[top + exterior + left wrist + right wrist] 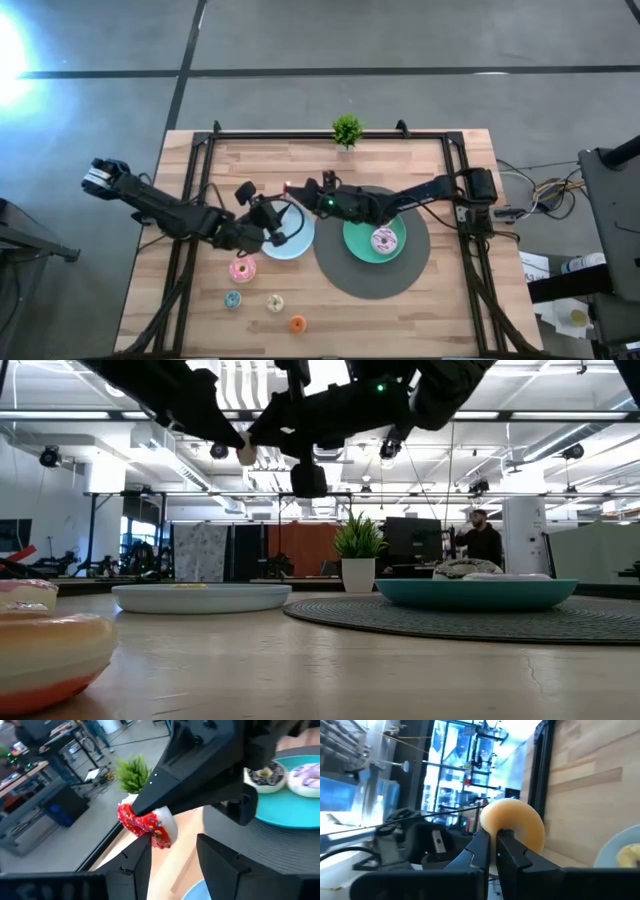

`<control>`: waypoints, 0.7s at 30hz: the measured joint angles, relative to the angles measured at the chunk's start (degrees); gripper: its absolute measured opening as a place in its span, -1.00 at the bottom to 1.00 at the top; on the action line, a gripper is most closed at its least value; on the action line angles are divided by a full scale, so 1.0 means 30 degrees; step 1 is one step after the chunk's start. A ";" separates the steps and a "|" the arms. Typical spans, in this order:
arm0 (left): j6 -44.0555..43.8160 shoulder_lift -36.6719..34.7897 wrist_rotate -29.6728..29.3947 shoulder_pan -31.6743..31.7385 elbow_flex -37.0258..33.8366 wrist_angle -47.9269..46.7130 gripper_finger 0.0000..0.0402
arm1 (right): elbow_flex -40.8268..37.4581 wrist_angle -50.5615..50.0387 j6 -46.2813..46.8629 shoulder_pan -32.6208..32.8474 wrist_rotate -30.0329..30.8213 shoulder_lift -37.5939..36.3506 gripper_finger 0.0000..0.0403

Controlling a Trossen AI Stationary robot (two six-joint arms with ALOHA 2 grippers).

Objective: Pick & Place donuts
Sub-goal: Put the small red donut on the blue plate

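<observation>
My right gripper hangs above the table's far middle, just beyond the light-blue plate, shut on a red-frosted sprinkled donut. My left gripper hovers open over the light-blue plate, its fingers pointing toward the held donut without touching it. On the teal plate rest a lilac-white donut and a dark chocolate donut. Flat on the near-left table lie the pink, teal, cream and orange donuts. My right gripper pinches the donut's ring between its two fingers, which close on one side of the ring. The donut is lifted clear of the table, standing on edge with its pale underside toward the wrist camera and its red frosting away.
A dark round mat lies under the teal plate. A small potted plant stands at the far edge. A yellow piece lies on the light-blue plate. Black rails run along the table's sides. A person stands far behind.
</observation>
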 joint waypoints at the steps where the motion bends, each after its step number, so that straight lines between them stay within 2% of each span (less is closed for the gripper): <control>1: -0.0160 0.0034 -0.0091 0.0146 0.0000 0.0007 -0.34 | 0.0080 0.0007 -0.0080 0.0000 0.0007 0.0000 -0.94; 9: -0.1370 -0.0030 -0.0909 0.0826 0.0000 0.0191 -0.34 | 0.0195 0.0088 0.0537 0.0190 0.1169 0.0000 -0.94; 21: -0.2780 0.0050 -0.0224 0.0996 0.0000 0.0634 -0.34 | 0.0166 0.0008 0.0881 0.0240 0.1559 0.0000 -0.94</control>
